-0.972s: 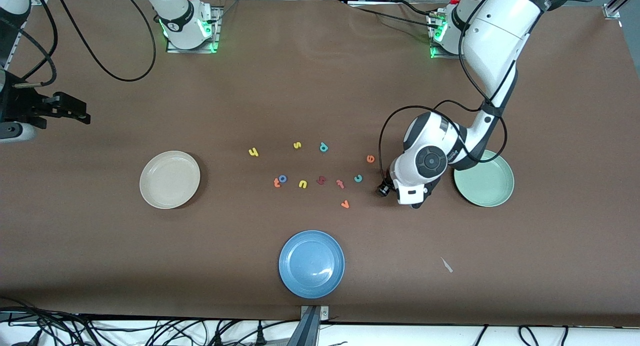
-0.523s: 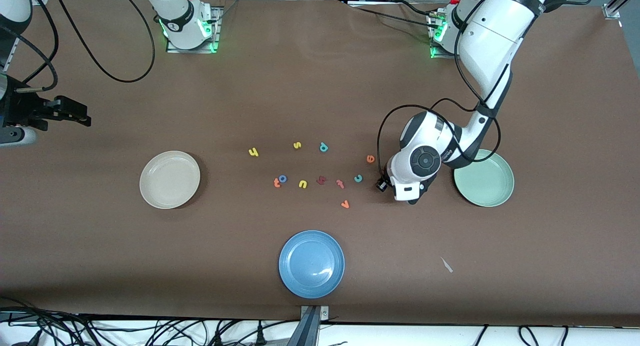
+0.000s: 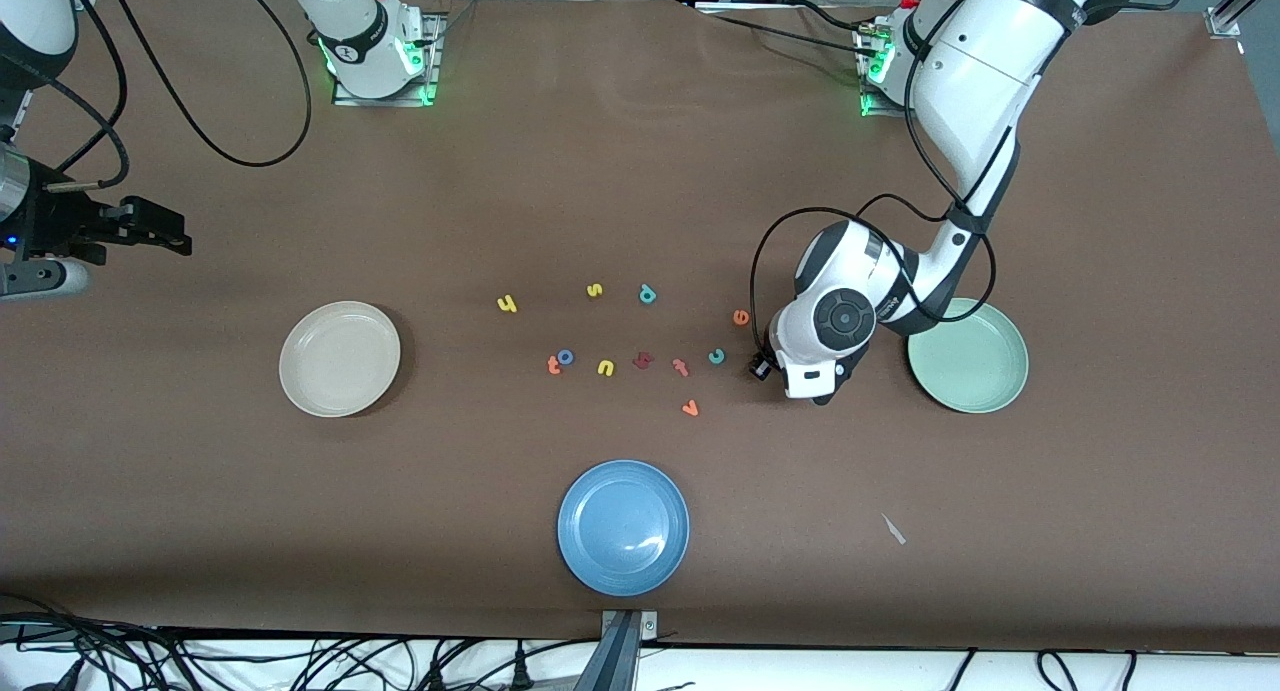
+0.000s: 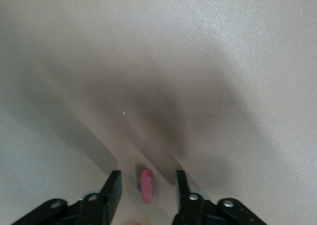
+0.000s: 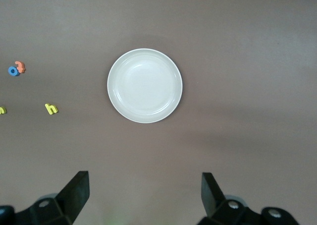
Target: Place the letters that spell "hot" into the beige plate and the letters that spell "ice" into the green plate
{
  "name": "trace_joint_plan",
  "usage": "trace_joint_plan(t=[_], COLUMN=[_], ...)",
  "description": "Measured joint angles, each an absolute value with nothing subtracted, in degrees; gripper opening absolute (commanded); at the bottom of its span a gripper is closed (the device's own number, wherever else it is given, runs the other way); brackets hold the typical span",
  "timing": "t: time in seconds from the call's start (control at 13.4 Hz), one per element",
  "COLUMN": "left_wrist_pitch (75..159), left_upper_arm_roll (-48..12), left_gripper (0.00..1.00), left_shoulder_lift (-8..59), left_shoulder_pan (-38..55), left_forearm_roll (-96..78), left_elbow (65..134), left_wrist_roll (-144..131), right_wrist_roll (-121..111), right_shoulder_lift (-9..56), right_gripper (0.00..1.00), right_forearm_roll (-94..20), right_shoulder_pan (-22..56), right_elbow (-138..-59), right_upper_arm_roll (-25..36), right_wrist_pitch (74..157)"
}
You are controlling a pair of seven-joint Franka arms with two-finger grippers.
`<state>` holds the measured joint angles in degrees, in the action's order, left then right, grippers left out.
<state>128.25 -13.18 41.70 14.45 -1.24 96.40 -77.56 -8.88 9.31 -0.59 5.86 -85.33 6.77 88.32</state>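
The left hand [image 4: 146, 185] stands open astride the red i [image 4: 146, 186], its long axis along the fingers.

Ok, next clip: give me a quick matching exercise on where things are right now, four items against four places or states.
Things:
1. dark red i
2. blue plate
3. green plate
4. right gripper

Places or states:
A. open, up over bare table at the right arm's end
B. the plate nearest the front camera
C. between the open fingers of the left gripper
D. empty, beside the left arm's wrist

Pairs: 1-C, 2-B, 3-D, 4-A
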Motion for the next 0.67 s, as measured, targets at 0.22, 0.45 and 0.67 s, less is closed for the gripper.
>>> trace_joint_plan(t=[0.22,0.45,0.67], left_wrist_pitch=[128.3,128.4,128.4], left_upper_arm_roll=[-13.2,-13.2,-13.2], left_gripper=[0.31,0.16,0.00], left_shoulder_lift=[41.8,41.8,41.8], left_shoulder_pan=[14.7,14.7,14.8], left_forearm_roll=[-1.2,-1.2,-1.2], left_elbow=[96.5,96.5,96.5], left_wrist_roll=[-77.6,-77.6,-77.7], right_wrist_roll=[-8.9,-8.9,-8.9], right_shoulder_lift=[10.2,12.2,14.7], right_gripper=[1.00,1.00,1.00], right_forearm_roll=[-0.6,-0.6,-0.7], right_shoulder_pan=[6.6,8.9,10.4], right_elbow=[-85.3,-85.3,-85.3], right_upper_arm_roll=[6.7,6.6,6.5], right_wrist_pitch=[88.3,88.5,90.3])
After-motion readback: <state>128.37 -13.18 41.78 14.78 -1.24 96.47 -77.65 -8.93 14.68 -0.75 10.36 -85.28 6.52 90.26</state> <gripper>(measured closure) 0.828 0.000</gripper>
